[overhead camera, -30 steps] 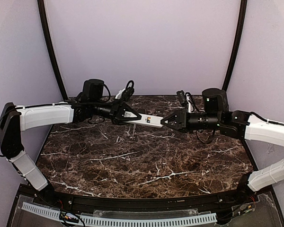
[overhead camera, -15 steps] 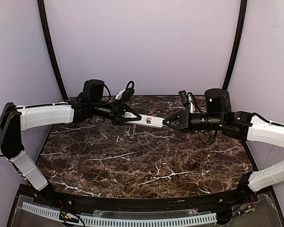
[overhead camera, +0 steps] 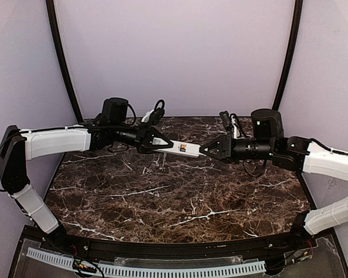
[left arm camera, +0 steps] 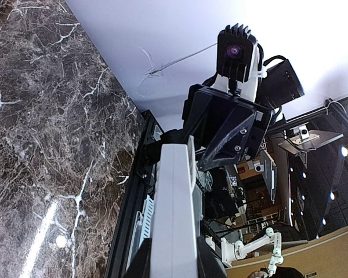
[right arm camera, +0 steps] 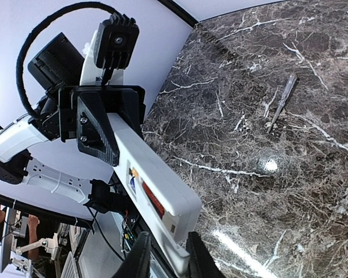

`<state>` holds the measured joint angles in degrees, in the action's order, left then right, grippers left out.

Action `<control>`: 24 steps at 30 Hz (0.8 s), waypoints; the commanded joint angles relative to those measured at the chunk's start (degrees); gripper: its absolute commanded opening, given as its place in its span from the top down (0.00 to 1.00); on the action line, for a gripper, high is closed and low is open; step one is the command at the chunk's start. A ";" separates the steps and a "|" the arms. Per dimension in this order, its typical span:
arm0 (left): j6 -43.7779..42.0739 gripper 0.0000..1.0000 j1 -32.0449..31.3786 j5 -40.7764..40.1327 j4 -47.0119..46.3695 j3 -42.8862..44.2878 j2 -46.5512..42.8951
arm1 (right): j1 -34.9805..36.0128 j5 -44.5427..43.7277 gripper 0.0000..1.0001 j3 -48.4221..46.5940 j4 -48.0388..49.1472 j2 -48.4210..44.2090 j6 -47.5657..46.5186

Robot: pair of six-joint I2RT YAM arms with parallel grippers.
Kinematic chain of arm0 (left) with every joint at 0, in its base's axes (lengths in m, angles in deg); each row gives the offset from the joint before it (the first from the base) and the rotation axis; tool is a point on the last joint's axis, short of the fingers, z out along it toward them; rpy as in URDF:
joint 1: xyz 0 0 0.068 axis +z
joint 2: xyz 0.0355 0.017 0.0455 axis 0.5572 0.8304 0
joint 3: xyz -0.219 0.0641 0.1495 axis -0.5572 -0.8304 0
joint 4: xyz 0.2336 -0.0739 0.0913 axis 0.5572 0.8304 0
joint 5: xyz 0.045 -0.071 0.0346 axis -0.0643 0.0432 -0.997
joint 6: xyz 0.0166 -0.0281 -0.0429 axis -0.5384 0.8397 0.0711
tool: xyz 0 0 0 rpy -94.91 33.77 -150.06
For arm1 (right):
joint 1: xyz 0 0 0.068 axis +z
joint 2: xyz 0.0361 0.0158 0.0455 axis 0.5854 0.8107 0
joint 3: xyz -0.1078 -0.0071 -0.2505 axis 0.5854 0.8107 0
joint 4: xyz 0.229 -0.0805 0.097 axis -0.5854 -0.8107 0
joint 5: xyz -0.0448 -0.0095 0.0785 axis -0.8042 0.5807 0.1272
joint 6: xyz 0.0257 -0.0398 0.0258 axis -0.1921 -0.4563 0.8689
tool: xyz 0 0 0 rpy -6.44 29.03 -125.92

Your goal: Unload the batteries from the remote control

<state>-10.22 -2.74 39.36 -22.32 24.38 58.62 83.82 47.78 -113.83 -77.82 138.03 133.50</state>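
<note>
Slightly rightward now, right gripper (overhead camera: 204, 150) pinches one end of slim white plastic remote control (overhead camera: 182, 148), left gripper (overhead camera: 165, 145) clamps the other; orange-red cylindrical battery (right arm camera: 153, 200) shows; thin grey tool (right arm camera: 283, 99) lies on dark marble table (overhead camera: 162, 202).

Left arm (overhead camera: 53, 142), right arm (overhead camera: 330, 160) facing, jaws clamped

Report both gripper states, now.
Left gripper: closed, holding one end of the remote control.
Right gripper: closed on the other end of the remote control.
</note>
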 commanded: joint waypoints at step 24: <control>-0.45 1.00 -0.04 1.52 -1.19 0.01 -0.70 | 0.26 0.03 0.66 -1.20 1.74 3.70 -1.26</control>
<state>-10.20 -2.74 39.46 -22.19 24.38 58.66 83.82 47.47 -113.83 -77.40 140.94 132.69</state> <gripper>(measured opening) 0.186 0.357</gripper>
